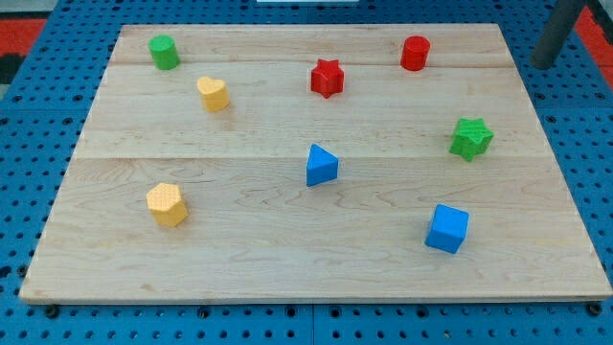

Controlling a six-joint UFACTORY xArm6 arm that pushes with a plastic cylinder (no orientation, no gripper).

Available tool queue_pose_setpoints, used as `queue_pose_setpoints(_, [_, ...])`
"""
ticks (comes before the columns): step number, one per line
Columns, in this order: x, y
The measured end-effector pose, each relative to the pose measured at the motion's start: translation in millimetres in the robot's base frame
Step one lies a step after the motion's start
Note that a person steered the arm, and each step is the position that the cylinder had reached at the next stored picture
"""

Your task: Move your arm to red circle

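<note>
The red circle block [415, 53] stands near the view's top, right of centre, on the wooden board [239, 249]. My rod enters at the view's top right corner and its tip [544, 65] sits off the board's right edge, over the blue pegboard, well to the right of the red circle. A red star [327, 78] lies to the left of the red circle.
A green cylinder [164, 52] and a yellow heart-like block [214, 94] are at the top left. A green star [471, 138] is at the right, a blue triangle [321, 165] at centre, a yellow hexagon [167, 204] at lower left, a blue cube [446, 228] at lower right.
</note>
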State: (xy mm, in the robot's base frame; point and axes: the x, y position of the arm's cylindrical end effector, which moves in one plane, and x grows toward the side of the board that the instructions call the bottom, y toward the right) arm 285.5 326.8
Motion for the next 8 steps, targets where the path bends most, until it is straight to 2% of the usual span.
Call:
queue_pose_setpoints(2, [13.9, 3.4])
queue_pose_setpoints(4, [115.2, 7.6])
queue_pose_setpoints(6, [133.7, -16.8])
queue_pose_setpoints(8, [122.6, -29.3])
